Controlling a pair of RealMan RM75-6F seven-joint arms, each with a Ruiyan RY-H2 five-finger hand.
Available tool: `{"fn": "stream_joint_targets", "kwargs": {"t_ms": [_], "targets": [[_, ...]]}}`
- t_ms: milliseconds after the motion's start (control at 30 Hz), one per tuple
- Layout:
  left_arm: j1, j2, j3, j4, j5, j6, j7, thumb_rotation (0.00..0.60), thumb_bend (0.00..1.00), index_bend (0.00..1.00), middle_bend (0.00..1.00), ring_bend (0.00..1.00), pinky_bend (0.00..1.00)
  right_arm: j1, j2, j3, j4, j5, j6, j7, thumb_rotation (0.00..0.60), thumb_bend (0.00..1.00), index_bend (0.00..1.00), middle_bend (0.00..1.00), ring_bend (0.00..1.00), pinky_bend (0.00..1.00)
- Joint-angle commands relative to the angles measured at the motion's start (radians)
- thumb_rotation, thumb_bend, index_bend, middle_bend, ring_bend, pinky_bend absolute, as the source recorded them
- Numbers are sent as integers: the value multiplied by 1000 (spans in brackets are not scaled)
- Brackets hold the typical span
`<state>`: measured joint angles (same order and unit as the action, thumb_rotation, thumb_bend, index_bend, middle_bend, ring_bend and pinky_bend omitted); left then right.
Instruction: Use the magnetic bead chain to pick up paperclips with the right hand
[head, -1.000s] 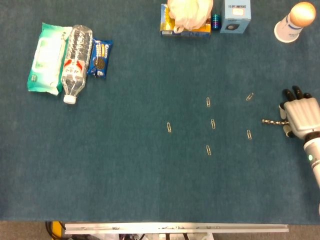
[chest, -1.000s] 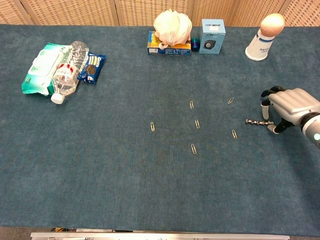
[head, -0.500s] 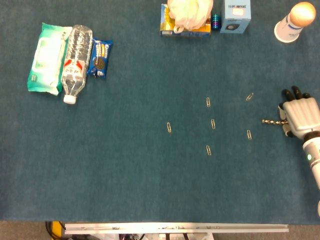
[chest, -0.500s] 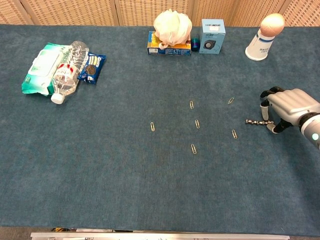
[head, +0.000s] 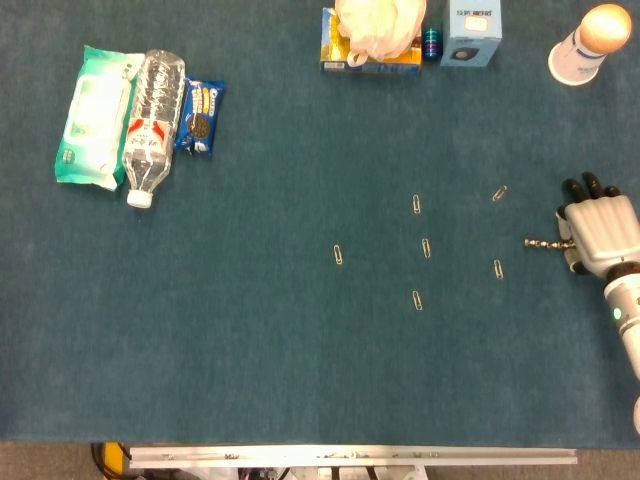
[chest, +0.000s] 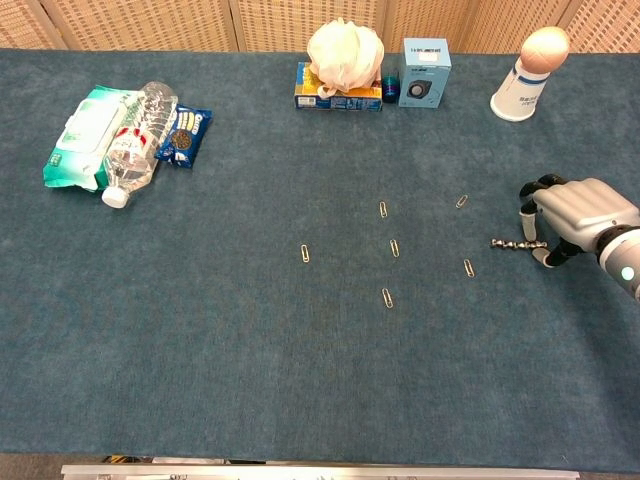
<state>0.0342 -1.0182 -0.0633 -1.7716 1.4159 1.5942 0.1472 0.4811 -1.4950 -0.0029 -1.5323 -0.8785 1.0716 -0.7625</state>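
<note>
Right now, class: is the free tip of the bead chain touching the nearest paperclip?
Apart. In the head view, bare cloth shows between the bead chain tip and the nearest paperclip; the right hand holds the other end.

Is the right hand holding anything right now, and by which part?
Yes: the right hand holds the bead chain by its right end; the rest sticks out leftward over the table toward the paperclips.

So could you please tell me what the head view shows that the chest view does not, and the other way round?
Only the head view shows the metal rail along the table's near edge in full. Only the chest view shows the woven screen behind the table, and the cup from the side. Both share the right hand at the bead chain, six paperclips including the nearest, and the water bottle.
</note>
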Motion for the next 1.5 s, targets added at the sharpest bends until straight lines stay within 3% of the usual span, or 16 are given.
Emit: {"fn": "stream_joint_targets", "kwargs": {"t_ms": [33,500,1133,1500], "targets": [[0,1,0,-1,0,0,1,600,0,610,451,450,678,0,-1,0,3,-4,0,8,600,315,577,149,65,230],[1,1,-1,0,-2,1,-1,600,0,611,451,450,678,-6,7,-8,-4,-38,13,37,600,360,603,162,65,230],[5,4,-4,2,0,11,-10,600,0,610,451,450,678,-33,120,-43,-214,-131,121,-25,600,359,603,162,65,230],[5,5,-10,5,-9,11,-14,600,0,610,451,450,678,-22,119,-58,-257,-157,108,-64,600,360,603,162,64,230]]}}
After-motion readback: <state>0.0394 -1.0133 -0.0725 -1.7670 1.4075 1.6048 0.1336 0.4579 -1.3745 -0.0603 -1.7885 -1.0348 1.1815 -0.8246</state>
